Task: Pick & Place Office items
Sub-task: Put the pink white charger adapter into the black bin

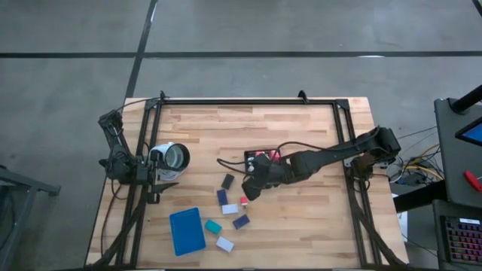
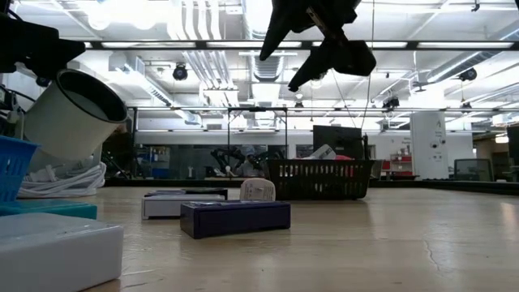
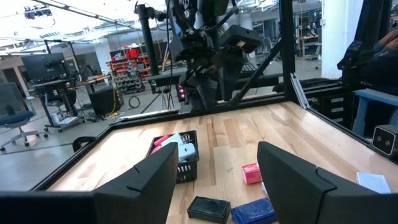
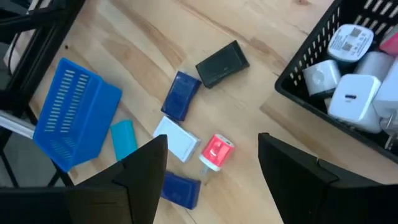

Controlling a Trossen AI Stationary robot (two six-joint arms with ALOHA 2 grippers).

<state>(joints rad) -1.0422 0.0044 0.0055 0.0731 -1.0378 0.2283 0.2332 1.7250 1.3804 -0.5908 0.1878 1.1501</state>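
The office items lie flat on the wooden table: a black block, a navy block, a white block, a red-and-white piece, a second navy block and a teal block. My right gripper hangs open well above them, slanting down, with the red-and-white piece showing in the gap between its fingers. It touches nothing. At the table's left edge, my left gripper rests level and open with nothing in it.
A black mesh basket holding white and pink pieces stands behind the right gripper, mid-table. A blue tray lies near the front left, with a white block beside it. A white cup-like cylinder sits by the left arm.
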